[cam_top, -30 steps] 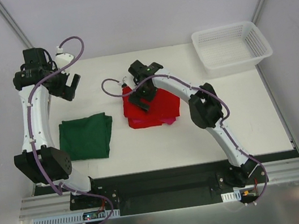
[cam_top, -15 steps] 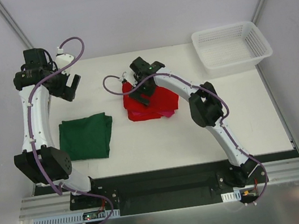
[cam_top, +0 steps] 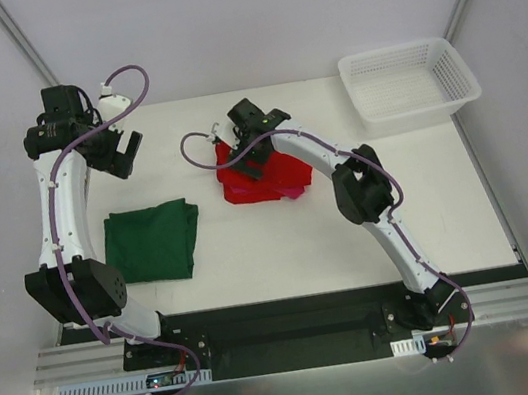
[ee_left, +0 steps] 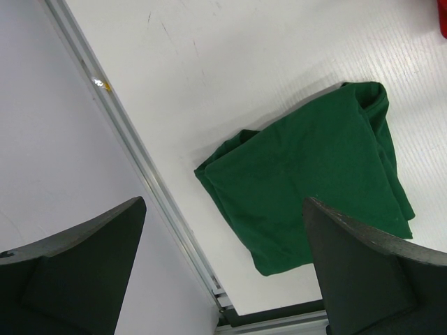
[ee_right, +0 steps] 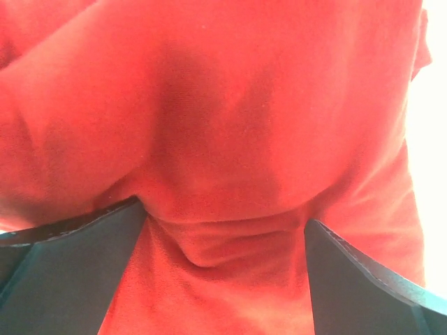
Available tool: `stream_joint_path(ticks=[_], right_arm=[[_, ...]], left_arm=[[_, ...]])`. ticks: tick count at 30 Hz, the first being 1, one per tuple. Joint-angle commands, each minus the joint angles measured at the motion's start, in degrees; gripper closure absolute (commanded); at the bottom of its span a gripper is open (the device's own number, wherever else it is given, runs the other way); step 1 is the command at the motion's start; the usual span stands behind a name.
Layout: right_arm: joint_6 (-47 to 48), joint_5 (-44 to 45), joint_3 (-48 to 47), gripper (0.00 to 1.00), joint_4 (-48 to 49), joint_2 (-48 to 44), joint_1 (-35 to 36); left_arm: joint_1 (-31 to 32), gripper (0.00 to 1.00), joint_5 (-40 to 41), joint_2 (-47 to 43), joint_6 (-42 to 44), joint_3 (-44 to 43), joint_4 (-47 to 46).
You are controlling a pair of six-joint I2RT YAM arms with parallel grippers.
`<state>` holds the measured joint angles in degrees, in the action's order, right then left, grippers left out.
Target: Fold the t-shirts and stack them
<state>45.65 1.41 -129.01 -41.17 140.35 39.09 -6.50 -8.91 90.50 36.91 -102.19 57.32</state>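
The dark green t-shirt (cam_top: 153, 241) lies folded flat at the table's left; the left wrist view shows it (ee_left: 314, 188) between and beyond the fingertips. My left gripper (cam_top: 125, 155) (ee_left: 223, 202) hangs open in the air over the table's far-left corner, holding nothing. The red t-shirt (cam_top: 276, 180) (ee_right: 244, 105) lies bunched in the middle of the table. My right gripper (cam_top: 245, 158) (ee_right: 223, 216) is pressed down onto its far-left part. Its jaws stand wide open, with a fold of red cloth bulging between the fingers (ee_right: 77, 272).
A white mesh basket (cam_top: 400, 104) stands at the far right corner. The white table (cam_top: 284, 255) runs to a metal rail (ee_left: 140, 153) on the left, with grey walls around it.
My right gripper has moved a little toward the far edge, and the red t-shirt has shifted and bunched up with it. The left arm and the green t-shirt have not moved.
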Motion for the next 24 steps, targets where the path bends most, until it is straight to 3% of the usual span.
stream_joint_path(ticks=[1,16,24], right_arm=[[2.5,4.1,-0.2,0.00,2.8,2.8,-1.1],[2.5,1.8,9.4,0.00,0.5,-5.9,-0.5],[0.1,0.6,8.2,0.00,-2.4,-8.9,-0.3]], left_arm=[[-0.5,0.05,-0.4,-1.6,-0.2,0.4,0.7],[-0.6,0.05,-0.8,-1.0,0.1,0.4,0.6],[-0.5,0.06,-1.5,-0.1,-0.3,-1.0,0.7]])
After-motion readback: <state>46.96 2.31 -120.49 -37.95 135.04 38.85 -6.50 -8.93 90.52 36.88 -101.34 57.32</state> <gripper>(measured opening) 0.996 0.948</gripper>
